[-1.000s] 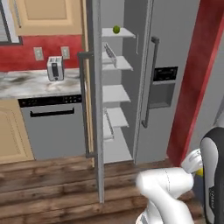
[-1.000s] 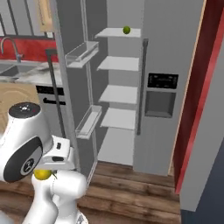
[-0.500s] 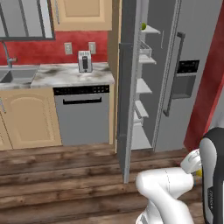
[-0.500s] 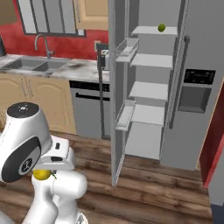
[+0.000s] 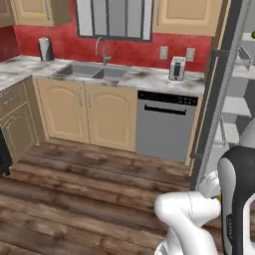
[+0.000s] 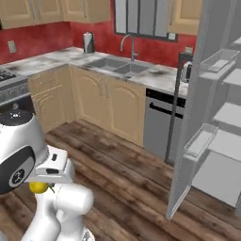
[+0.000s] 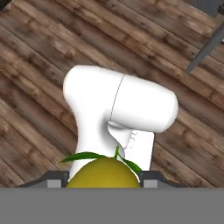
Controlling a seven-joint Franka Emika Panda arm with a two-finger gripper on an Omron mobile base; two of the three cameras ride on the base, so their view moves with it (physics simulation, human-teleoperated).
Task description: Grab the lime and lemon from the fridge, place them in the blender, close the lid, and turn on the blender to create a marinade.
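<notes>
My gripper (image 7: pixel 103 178) is shut on the lemon (image 7: pixel 103 174), a yellow fruit with green leaves that sits between the two dark fingertips. From the right base view the lemon (image 6: pixel 38 188) hangs under the hand, low beside the arm's white body. The fridge (image 5: pixel 222 94) stands at the right with its grey door open and its pale shelves (image 6: pixel 222 60) showing. A sliver of green on the top shelf looks like the lime (image 5: pixel 252 34). A paper towel holder (image 5: pixel 45 48) stands on the far left of the counter, also seen in the right base view (image 6: pixel 88 42). The lid is out of view.
A marble counter with a steel sink (image 5: pixel 96 72) and tap runs under the window. A silver toaster (image 5: pixel 177 68) sits above the grey dishwasher (image 5: pixel 163 124). Beige cabinets (image 6: pixel 113 101) line the wall. A wide wood floor (image 5: pixel 89 184) lies between me and the counter.
The base has swung to the left, so the fridge slid to the right edge and the sink counter with the paper towel holder came into view. The lemon stays in my shut gripper.
</notes>
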